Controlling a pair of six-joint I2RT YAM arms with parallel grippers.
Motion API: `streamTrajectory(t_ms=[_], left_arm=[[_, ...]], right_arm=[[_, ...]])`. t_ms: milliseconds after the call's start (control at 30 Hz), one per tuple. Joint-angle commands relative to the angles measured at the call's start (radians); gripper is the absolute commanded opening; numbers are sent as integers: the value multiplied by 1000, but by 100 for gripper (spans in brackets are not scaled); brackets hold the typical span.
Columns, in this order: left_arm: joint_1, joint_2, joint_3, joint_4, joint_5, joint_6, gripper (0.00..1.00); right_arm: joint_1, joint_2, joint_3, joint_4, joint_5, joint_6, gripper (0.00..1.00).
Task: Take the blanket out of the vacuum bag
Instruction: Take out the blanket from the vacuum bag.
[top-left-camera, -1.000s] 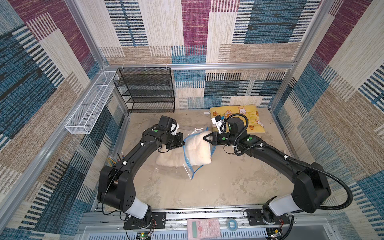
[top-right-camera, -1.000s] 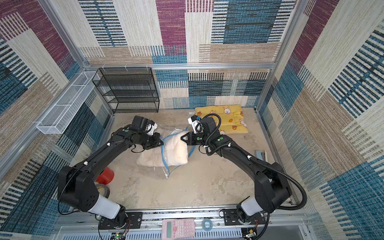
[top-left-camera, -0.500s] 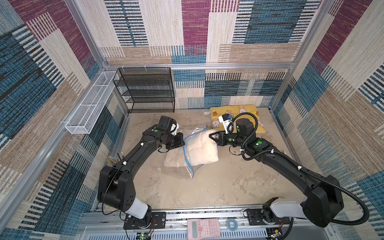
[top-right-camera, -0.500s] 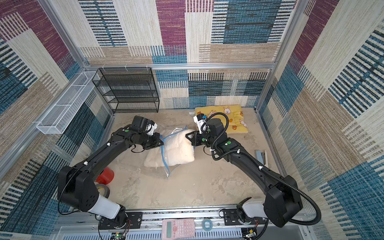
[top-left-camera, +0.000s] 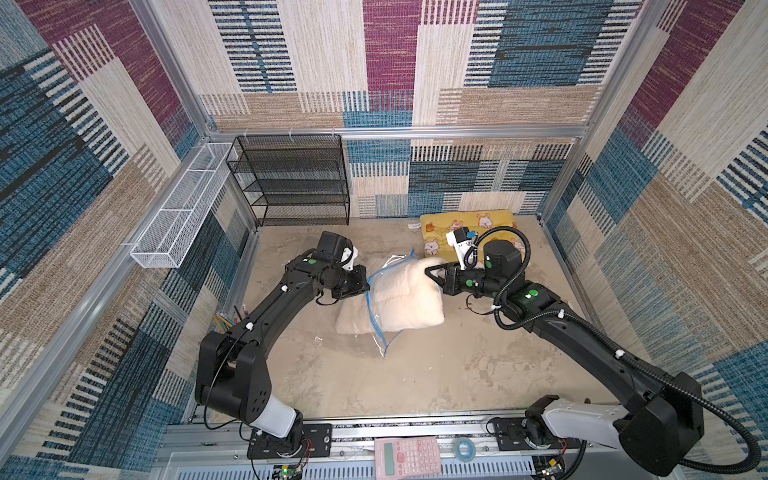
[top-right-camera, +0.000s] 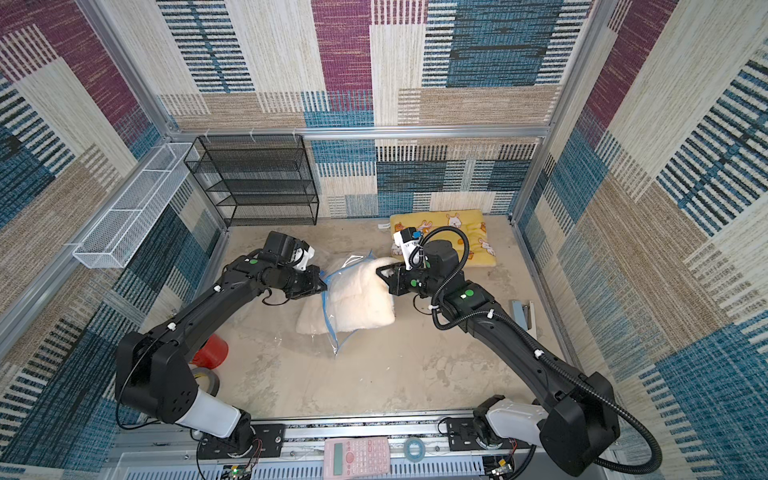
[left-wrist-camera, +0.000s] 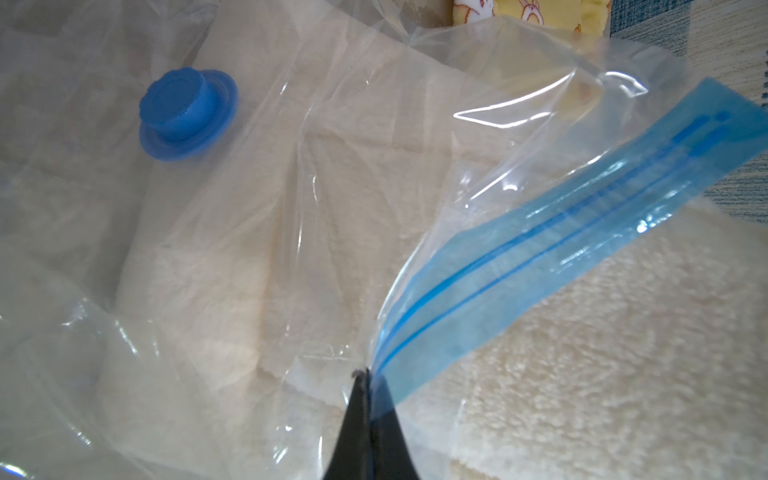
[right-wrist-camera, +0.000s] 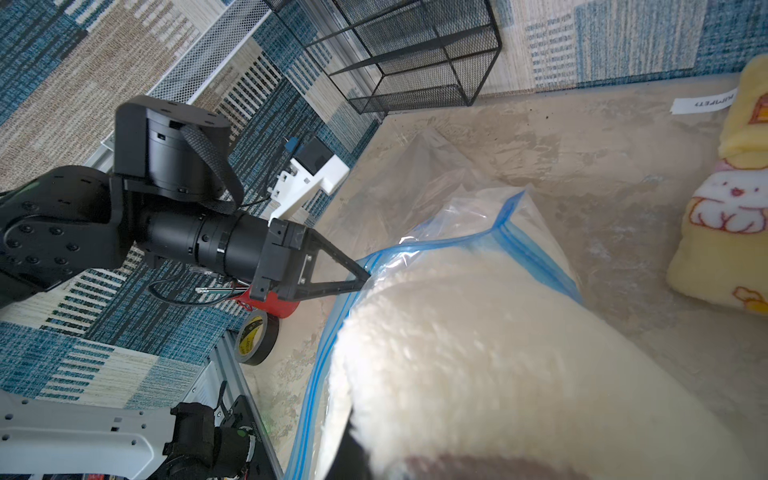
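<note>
As I look down from above, my left hand (top-left-camera: 365, 286) sits just left of the middle of the frame; its two fingers (left-wrist-camera: 353, 415) are pressed together on the edge of the vacuum bag (top-left-camera: 390, 266), right by the blue zip strip (left-wrist-camera: 540, 232); the left wrist camera shows the thin plastic pinched between the dark tips. My right hand (top-left-camera: 429, 272) is just right of the middle of the frame; it is squeezed shut on a top corner of the blanket (top-left-camera: 409, 299), and that corner is lifted up off the tabletop (top-left-camera: 415, 382). The blanket is cream and fluffy; it lies in the middle of the frame, between my two hands; its right part is out of the bag mouth, and its left part is inside the clear plastic behind the blue strip. The round blue valve cap (left-wrist-camera: 187, 114) sits on the clear side of the bag; a yellow bunny pillow (top-left-camera: 465, 224) lies near the back wall, just behind my right hand; a black mesh rack (top-left-camera: 299, 178) stands at the upper left of the tabletop; a red cup (top-right-camera: 212, 351) sits by my left arm.
</note>
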Motion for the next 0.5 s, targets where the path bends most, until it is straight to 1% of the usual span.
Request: streamTrajectory(t_ms=[0,467], left_arm=[[2,2,8,-9,-14,21,0],[0,1,9,-10,-19,21,0]], right_arm=[[-2,-23,-4,33,3,-23,0],[-2,-60,6,29,-5,-46,0]])
